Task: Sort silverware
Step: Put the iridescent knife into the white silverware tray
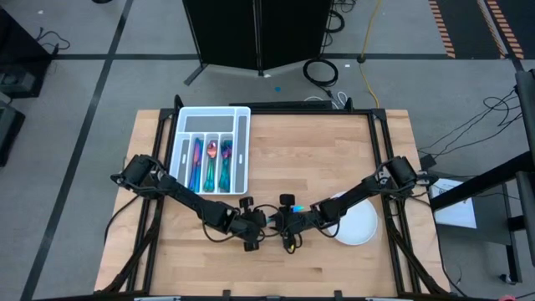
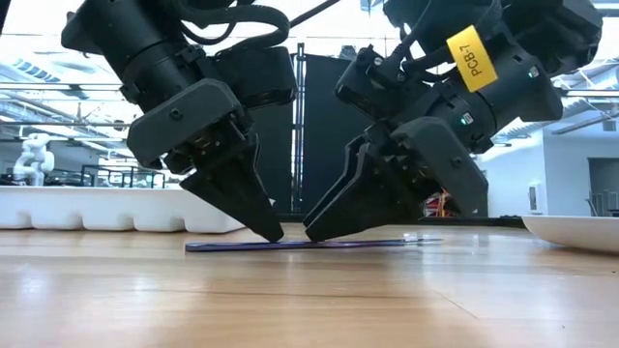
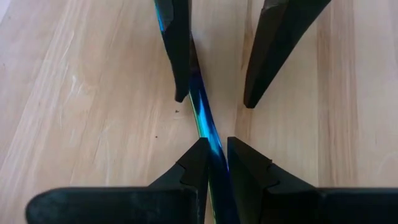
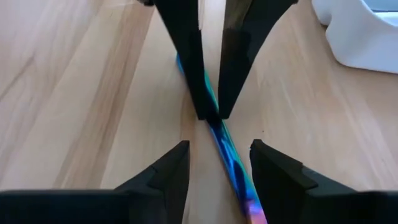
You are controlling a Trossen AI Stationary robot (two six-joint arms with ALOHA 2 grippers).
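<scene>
Left claw (image 3: 212, 163) pinches rainbow knife (image 3: 200, 106) lying flat on counter (image 1: 318, 159) at centre-front, right claw (image 4: 214, 163) spread astride it: handover step, next lift toward tray (image 1: 242, 150) at 10 o'clock.

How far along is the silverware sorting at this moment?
Done: several iridescent pieces already lie in the white tray. In hand: one slim piece lies flat on the table between both arms; the left gripper is closed on it, while the right gripper stands open around it, apparently handing it over. Left: carrying this piece to the tray. No other loose silverware shows; the plate looks bare where visible.
</scene>
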